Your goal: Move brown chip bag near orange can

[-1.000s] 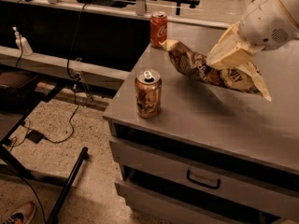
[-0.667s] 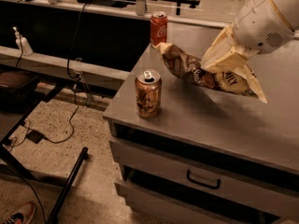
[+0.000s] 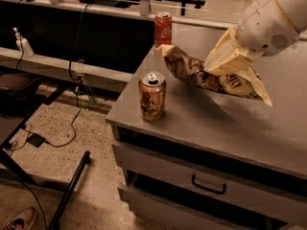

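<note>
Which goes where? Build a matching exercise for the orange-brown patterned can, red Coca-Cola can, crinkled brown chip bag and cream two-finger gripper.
1 orange-brown patterned can
2 red Coca-Cola can
3 crinkled brown chip bag
4 cream two-finger gripper

A opening at the bag, upper right
B upright near the grey cabinet top's front left edge
C upright at the far left corner
D being let go at its upper edge

Pairs: 1-B; 2-C; 3-D; 4-A

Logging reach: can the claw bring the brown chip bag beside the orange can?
Probably yes: the claw is opening at the brown chip bag, and only bare countertop lies between it and the orange can.
</note>
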`<state>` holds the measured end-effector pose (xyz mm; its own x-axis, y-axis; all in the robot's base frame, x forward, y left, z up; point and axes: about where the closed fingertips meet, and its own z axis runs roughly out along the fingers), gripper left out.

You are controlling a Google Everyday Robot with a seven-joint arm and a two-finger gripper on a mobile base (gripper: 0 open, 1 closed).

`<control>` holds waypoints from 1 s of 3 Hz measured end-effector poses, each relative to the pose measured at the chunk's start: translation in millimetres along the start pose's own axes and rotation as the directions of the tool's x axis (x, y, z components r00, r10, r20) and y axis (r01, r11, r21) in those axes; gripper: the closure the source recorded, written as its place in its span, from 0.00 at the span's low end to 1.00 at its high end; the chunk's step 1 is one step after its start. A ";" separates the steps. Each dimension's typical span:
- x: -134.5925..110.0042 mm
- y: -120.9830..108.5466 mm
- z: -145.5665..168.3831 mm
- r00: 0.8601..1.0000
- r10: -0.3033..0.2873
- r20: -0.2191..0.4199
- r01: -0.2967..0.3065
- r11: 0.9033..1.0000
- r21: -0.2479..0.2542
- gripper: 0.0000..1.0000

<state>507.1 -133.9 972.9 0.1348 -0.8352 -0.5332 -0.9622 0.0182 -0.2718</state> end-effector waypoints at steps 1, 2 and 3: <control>-1.7 -0.1 0.5 1.000 -0.003 0.000 0.003 1.000 0.001 0.35; -5.1 -0.3 1.4 1.000 -0.008 0.001 0.008 1.000 0.003 0.00; 1.0 -1.8 -1.6 1.000 0.004 0.004 -0.004 1.000 0.013 0.00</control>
<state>508.6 -135.6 974.2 0.1317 -0.8327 -0.5378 -0.9595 0.0292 -0.2801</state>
